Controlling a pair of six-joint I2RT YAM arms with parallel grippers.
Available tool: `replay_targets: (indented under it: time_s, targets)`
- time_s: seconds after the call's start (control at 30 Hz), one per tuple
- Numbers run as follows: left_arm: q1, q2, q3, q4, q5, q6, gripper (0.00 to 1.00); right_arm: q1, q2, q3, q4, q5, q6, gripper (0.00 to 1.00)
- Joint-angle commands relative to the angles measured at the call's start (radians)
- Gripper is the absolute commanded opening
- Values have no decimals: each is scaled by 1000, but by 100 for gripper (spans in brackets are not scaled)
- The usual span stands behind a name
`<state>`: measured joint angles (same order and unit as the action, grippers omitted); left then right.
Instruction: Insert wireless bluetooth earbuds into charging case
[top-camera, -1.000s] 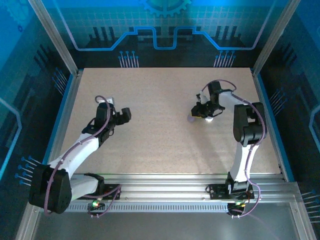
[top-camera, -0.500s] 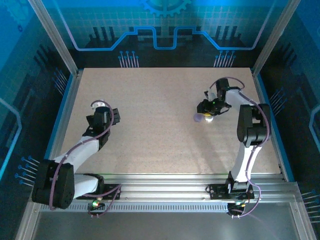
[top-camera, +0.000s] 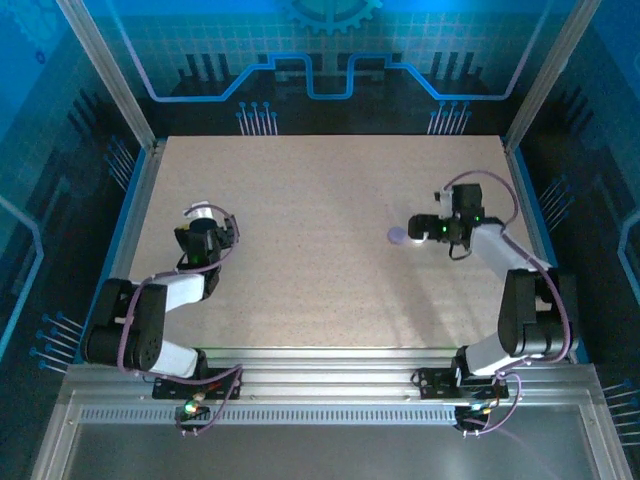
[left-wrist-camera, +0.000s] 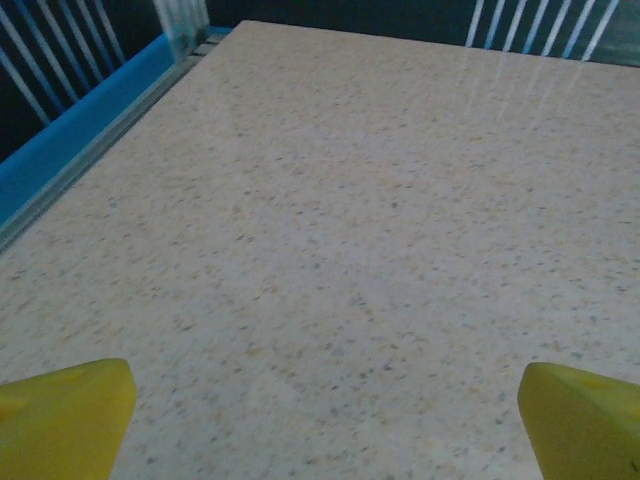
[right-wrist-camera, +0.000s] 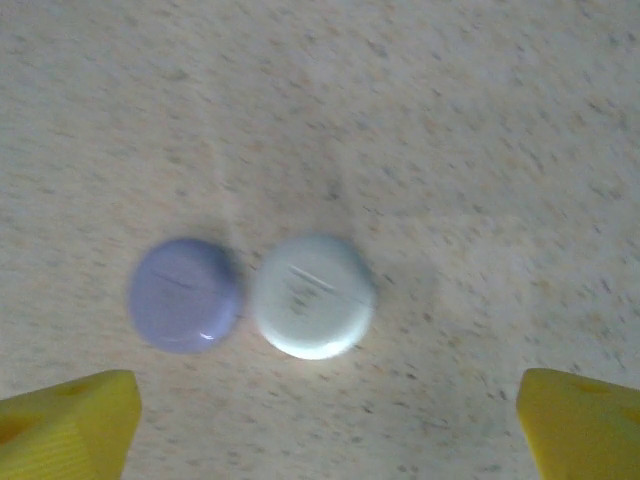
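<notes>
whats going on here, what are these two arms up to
The right gripper hangs open just above two small round cases lying side by side on the table: a lavender case and a white case, both looking shut. Neither is held. The left gripper is open too, over the tabletop far from them.

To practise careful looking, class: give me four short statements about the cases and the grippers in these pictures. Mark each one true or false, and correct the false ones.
1. The lavender case and the white case lie side by side on the table. True.
2. The white case has its lid open. False: both cases look closed.
3. The right gripper grips the white case. False: its jaws stand wide open, and the case lies free on the table.
4. The left gripper is open above bare table. True.
</notes>
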<state>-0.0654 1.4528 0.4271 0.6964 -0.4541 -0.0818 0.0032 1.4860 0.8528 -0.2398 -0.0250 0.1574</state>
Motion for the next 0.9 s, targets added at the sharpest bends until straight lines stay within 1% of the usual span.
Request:
replay_targets:
  time_s: [0.0,0.03,0.07,0.1,0.13,0.17,0.2,0.23,0.27,0.33,0.4,0.5,0.6,0.67,0.7,0.73,0.83,0.87]
  targets:
    - [4,28,-99,255,135,63,99,-9,-69,-149,274,144,-7,100]
    - [3,64,-153,374,142,68,99,-9,-89,-200,340,161,-6,100]
    - [9,137,-200,575,147,78,99,-8,-107,-250,408,170,-11,100]
    - [13,163,-222,665,157,82,99,-6,-129,-274,426,180,-10,100]
    - [17,127,-221,604,169,63,99,2,-156,-311,488,191,-23,100]
    - [25,104,-192,510,169,50,99,12,-180,-343,547,199,-36,100]
    - [32,104,-137,417,161,44,99,29,-204,-380,609,220,-53,100]
    - [36,98,-81,302,191,44,99,44,-221,-412,663,235,-73,100]
    - [35,95,-55,235,193,50,99,51,-233,-434,699,243,-91,100]
    - [42,96,-80,292,192,40,99,58,-260,-451,695,262,-112,100]
    - [44,98,-76,285,195,41,99,53,-282,-462,686,274,-142,100]
    - [44,97,-72,277,196,42,99,14,-283,-510,803,209,-139,100]
    - [42,97,-71,272,196,42,99,8,-214,-477,850,116,-104,100]
    - [43,96,-70,271,196,42,99,37,-155,-438,867,110,-114,100]
    - [42,96,-70,271,196,43,99,57,-126,-417,866,139,-136,100]
    - [42,96,-70,270,197,43,99,57,-89,-408,892,130,-148,100]
    - [41,96,-66,268,199,45,99,39,-6,-356,866,62,-154,100]
    - [41,96,-67,267,199,46,99,33,-3,-354,860,40,-154,100]
